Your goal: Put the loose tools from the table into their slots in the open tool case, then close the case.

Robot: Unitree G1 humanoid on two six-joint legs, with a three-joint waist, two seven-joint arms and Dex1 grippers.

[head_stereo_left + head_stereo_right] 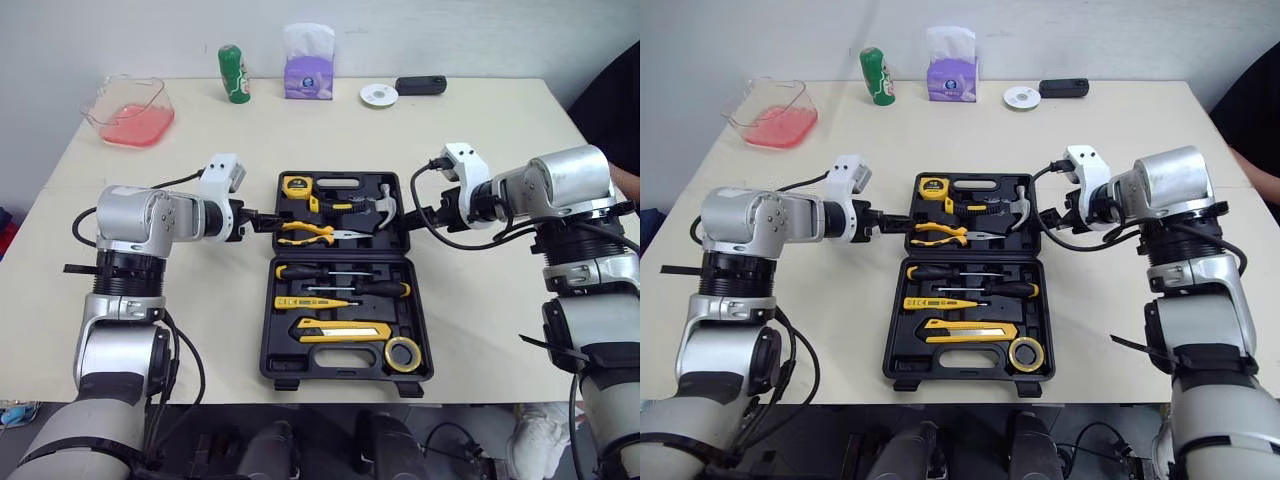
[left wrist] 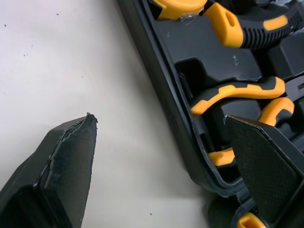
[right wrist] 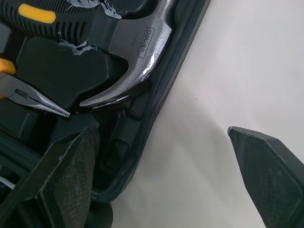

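The black tool case (image 1: 424, 320) lies open at the table's middle. Its far half holds a yellow tape measure (image 1: 296, 184), a hammer (image 1: 385, 203) and yellow-handled pliers (image 1: 305, 232). The near half holds screwdrivers (image 1: 340, 272), a yellow utility knife (image 1: 340, 330) and a tape roll (image 1: 403, 353). My left gripper (image 1: 272, 220) is open and straddles the far half's left rim (image 2: 175, 109), beside the pliers handles (image 2: 237, 92). My right gripper (image 1: 412, 212) is open and straddles the right rim, close to the hammer head (image 3: 137, 52). Neither holds anything.
At the table's back stand a green can (image 1: 234, 74), a purple tissue pack (image 1: 308, 65), a white disc (image 1: 379, 95) and a black device (image 1: 420, 85). A clear container with pink contents (image 1: 130, 110) sits at the far left. A person's dark sleeve (image 1: 615, 110) shows at the right edge.
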